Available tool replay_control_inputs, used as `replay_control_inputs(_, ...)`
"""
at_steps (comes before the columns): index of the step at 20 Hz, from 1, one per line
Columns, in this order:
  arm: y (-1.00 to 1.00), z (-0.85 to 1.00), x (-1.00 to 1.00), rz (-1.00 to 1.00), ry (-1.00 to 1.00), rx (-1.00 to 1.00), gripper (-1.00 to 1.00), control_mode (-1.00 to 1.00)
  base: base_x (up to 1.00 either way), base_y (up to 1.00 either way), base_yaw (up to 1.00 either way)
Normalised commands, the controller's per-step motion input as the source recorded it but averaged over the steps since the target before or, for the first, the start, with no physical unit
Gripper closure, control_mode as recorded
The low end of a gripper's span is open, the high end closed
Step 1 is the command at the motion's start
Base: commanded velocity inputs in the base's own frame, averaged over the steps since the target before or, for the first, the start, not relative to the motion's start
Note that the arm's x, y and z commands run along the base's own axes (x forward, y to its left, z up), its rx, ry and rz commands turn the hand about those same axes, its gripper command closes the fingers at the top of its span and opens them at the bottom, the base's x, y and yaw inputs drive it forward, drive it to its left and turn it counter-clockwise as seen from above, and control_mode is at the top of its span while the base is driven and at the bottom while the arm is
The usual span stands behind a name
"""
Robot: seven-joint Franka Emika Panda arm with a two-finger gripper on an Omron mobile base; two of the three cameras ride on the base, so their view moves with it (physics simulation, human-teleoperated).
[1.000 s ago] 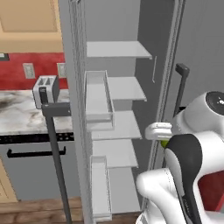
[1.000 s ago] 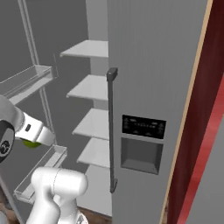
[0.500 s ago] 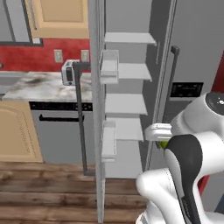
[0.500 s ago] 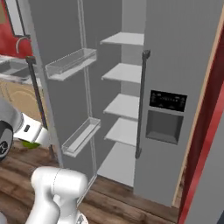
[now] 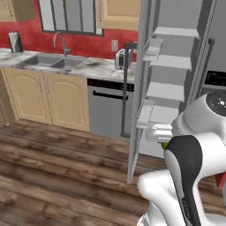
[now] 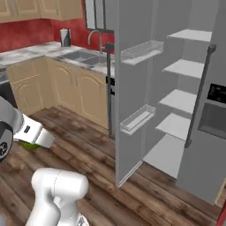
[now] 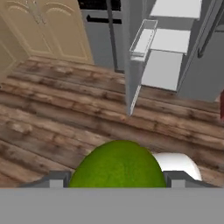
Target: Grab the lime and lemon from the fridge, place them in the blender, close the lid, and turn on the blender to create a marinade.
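My gripper (image 7: 116, 178) is shut on the lime (image 7: 117, 164), a yellowish-green fruit that bulges up between the two fingertips (image 7: 57, 178) in the hand view. The same fruit shows as a small green spot under the white hand in the left base view (image 5: 165, 145) and the right base view (image 6: 30, 145). I hold it low over the wooden floor, well back from the fridge (image 6: 181, 97). The fridge (image 5: 165, 90) stands with its left door (image 5: 139, 88) swung open, and the pale shelves I can see are bare. The lemon, the blender and the lid are out of view.
A counter with a sink (image 5: 55, 62), a toaster (image 5: 119, 59) and a roll of paper (image 5: 14, 42) runs left of the fridge. Under it are tan cabinets (image 5: 44, 99) and a grey unit with a black handle (image 5: 108, 112). Wooden floor (image 5: 57, 176) lies open ahead.
The whole picture has shifted: the base has pulled back and turned left from the fridge, bringing the sink and cabinets into view. The gripper still holds the fruit.
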Motion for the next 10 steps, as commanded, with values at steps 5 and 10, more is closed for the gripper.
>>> replay_control_inputs(5, 0.00, 0.00, 0.00, 0.00, 0.00, 0.00, 1.00, 1.00, -0.86, 0.59, 0.58)
replay_control_inputs(10, 0.00, 0.00, 0.00, 0.00, 0.00, 0.00, 1.00, 1.00, -0.86, 0.83, 0.57)
